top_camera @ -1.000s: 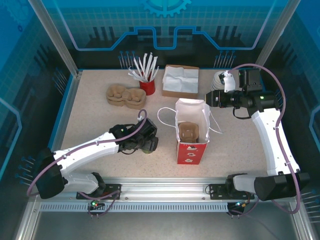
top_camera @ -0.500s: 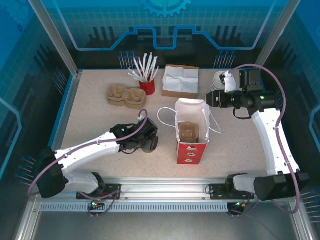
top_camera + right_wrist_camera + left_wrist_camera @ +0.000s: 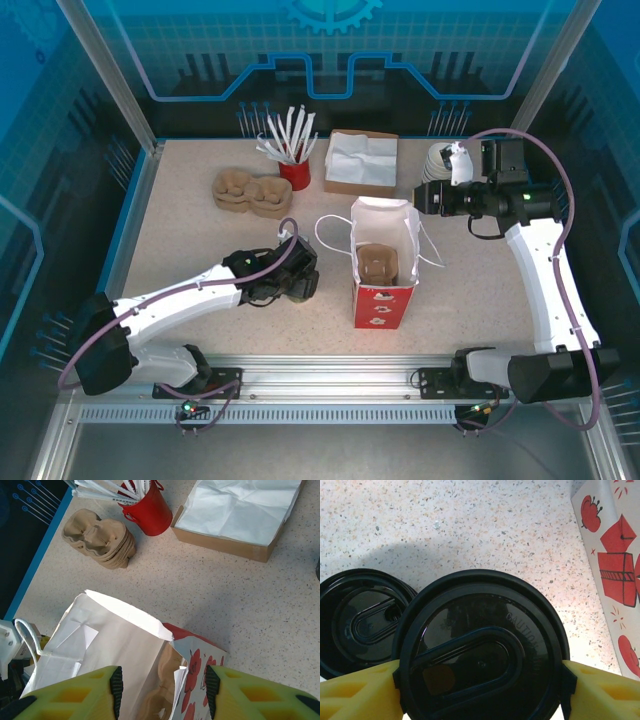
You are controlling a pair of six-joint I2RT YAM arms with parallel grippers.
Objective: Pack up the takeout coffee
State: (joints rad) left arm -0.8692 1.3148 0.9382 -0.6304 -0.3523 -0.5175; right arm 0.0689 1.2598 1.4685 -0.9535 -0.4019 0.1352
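The takeout coffee (image 3: 480,650) is a cup under a black lid that stands on the table, left of the paper bag (image 3: 384,262). My left gripper (image 3: 481,690) comes over it from the left, and its black pads (image 3: 566,690) lie against the lid's rim on both sides. In the top view the left gripper (image 3: 298,283) covers the cup. The bag stands upright and open with a brown cup carrier (image 3: 378,262) inside. My right gripper (image 3: 162,685) is open high above the table at the back right, beside the stacked cups and not touching the bag.
A stack of black lids (image 3: 362,620) sits just left of the coffee. Along the back are a pile of brown cup carriers (image 3: 250,190), a red pot of white sticks (image 3: 294,172), a cardboard box of white paper (image 3: 360,160) and stacked white-rimmed cups (image 3: 440,158).
My left gripper has crept slightly right and its jaws have narrowed onto the cup's lid. The right arm has barely moved.
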